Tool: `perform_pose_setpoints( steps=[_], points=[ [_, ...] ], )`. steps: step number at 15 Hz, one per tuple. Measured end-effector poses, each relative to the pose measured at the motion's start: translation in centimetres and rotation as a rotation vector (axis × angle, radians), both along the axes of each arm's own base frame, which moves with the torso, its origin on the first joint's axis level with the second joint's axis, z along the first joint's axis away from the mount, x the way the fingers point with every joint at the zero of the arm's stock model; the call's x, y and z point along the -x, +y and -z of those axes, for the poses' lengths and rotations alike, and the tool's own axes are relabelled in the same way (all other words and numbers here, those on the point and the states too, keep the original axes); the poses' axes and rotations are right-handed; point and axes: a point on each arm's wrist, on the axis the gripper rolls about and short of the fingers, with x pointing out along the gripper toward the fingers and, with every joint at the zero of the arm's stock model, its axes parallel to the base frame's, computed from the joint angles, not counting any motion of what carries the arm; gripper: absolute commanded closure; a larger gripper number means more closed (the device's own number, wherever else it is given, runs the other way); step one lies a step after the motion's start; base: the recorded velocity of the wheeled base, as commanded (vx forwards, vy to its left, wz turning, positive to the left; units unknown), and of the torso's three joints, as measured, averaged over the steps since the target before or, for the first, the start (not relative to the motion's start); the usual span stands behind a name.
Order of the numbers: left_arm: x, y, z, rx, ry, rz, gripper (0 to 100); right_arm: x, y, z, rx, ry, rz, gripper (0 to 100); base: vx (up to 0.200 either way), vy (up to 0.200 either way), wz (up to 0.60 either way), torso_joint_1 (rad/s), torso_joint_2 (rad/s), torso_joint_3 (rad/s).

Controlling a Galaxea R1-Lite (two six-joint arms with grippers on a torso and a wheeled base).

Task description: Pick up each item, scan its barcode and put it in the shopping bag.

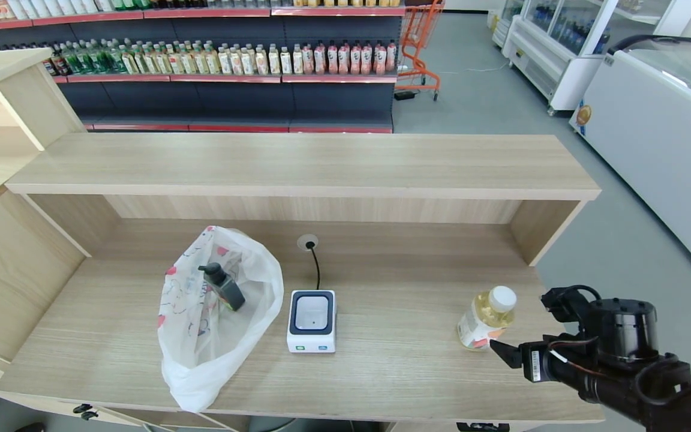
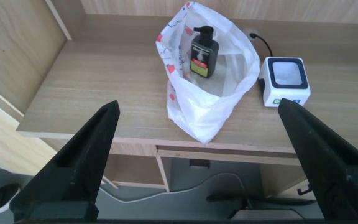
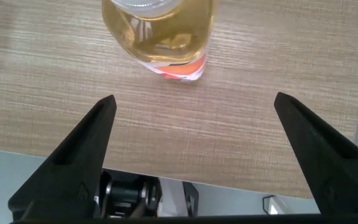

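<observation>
**Bottle at the counter's right end, both grippers open and empty**

Counter of pale wood grain [image 1: 393, 366] carries three groups of things under a raised ledge of the same wood [image 1: 303, 162]. Toward the left lies a white, thin plastic shopping bag with red and pink print [image 1: 201, 354], its mouth gaping toward the back wall. Inside it rests a dark pump-top bottle with a black dispenser head [image 1: 224, 287], tilted, its label facing up in the left wrist view.

Just beside the bag, on its right, sits a small white box-shaped barcode scanner with a dark square window on top [image 1: 312, 321]. A black cable [image 1: 317, 267] runs from its back to a round grommet in the counter.

Well apart from the scanner, near the counter's right edge, stands a clear plastic bottle of yellow liquid with a white cap and a white-and-orange label [image 1: 487, 318], upright on its base.

The right gripper [image 3: 194, 99] is low over the counter's right front corner with its two black fingers spread wide and nothing between them. The yellow bottle stands just beyond the fingertips, in line with the gap. In the head view one fingertip is very close to the bottle's base; contact cannot be judged.

The left gripper [image 2: 199, 104] hangs out past the counter's front edge, facing the bag, fingers likewise wide apart and holding nothing.

Behind the counter, dark store shelves with red edging [image 1: 225, 78] hold rows of drink bottles.
</observation>
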Motion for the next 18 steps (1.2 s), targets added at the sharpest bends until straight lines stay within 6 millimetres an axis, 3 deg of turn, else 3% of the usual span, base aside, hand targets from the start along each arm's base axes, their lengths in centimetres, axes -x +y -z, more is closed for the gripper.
perform_pose_setpoints(
  steps=[12, 18],
  points=[
    [0.0, 0.0, 0.0, 0.000, 0.000, 0.000, 0, -5.6, 2.7, 1.8, -0.036, -0.138, -0.045, 0, 0.000, 0.000, 0.00, 0.000, 0.00, 0.000],
    [0.0, 0.0, 0.0, 0.000, 0.000, 0.000, 0, -7.2, 4.5, 2.9, -0.048, -0.155, -0.090, 0, 0.000, 0.000, 0.00, 0.000, 0.00, 0.000]
  ],
)
